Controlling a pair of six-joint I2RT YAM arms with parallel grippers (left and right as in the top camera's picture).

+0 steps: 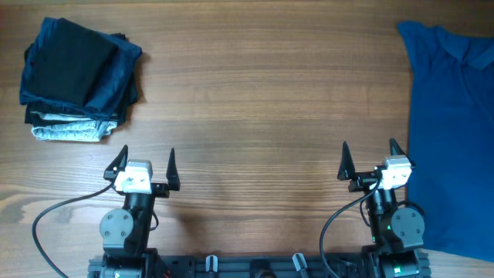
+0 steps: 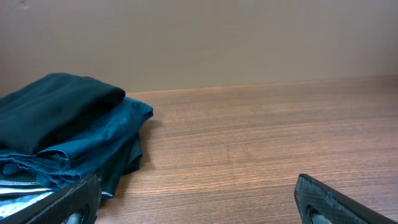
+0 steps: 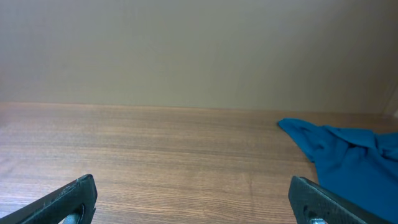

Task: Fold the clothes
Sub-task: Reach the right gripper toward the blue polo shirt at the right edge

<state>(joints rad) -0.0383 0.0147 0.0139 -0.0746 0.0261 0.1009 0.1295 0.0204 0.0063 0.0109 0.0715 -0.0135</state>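
The blue polo shirt (image 1: 451, 131) is lying spread out down the right side of the worktop (image 1: 255, 93), collar end toward the far side, and part of it runs out of the overhead view. My right claw (image 1: 369, 145) hangs well above the near edge, just beside the shirt's left edge. It points straight across the wood, jaws wide, nothing in them. Left claw (image 1: 147, 150) has the same pose, wide and empty. A stack of folded dark clothes (image 1: 77, 81) sits in the far left corner.
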